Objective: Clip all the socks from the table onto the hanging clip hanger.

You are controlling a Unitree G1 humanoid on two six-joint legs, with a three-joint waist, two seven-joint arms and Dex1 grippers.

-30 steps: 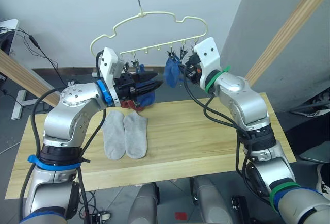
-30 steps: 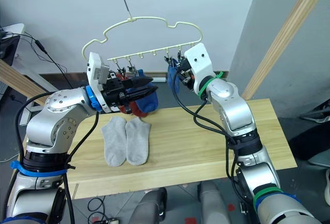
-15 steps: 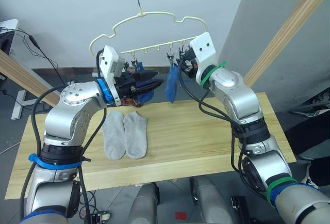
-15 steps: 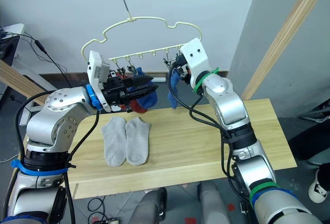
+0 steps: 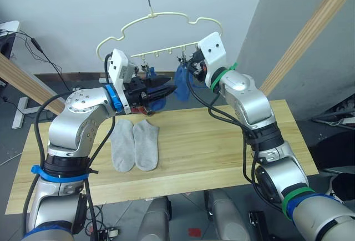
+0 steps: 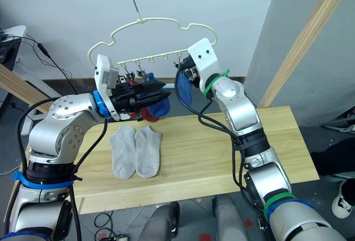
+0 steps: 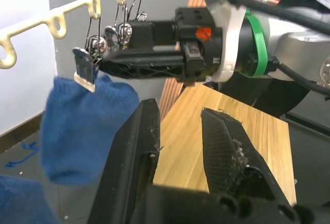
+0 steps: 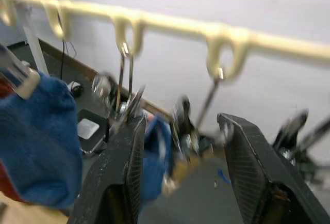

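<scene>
The pale clip hanger [image 5: 166, 14] hangs over the table's [image 5: 222, 141] far edge. One blue sock [image 5: 182, 79] dangles from a clip in the row's right half. Another blue sock [image 5: 159, 103] and a red sock [image 5: 140, 109] hang lower, behind my left gripper. My right gripper [image 5: 186, 66] is up at the clips beside the first blue sock, its fingers [image 8: 124, 172] spread with clips between them. My left gripper [image 5: 169, 90] points at it from the left, open and empty, fingers [image 7: 134, 146] apart. Two grey socks [image 5: 123, 146] [image 5: 147, 144] lie side by side on the table.
Thick wooden poles slant down at the right [image 5: 310, 30] and at the left [image 5: 22, 83] of the table. Black cables [image 5: 39, 46] trail on the floor at the far left. The table's right half [image 5: 249, 157] is bare wood.
My right gripper has slid left along the clip row. The blue sock beside it, hanging long half a second ago, now sits higher and bunched. The left arm has stayed put.
</scene>
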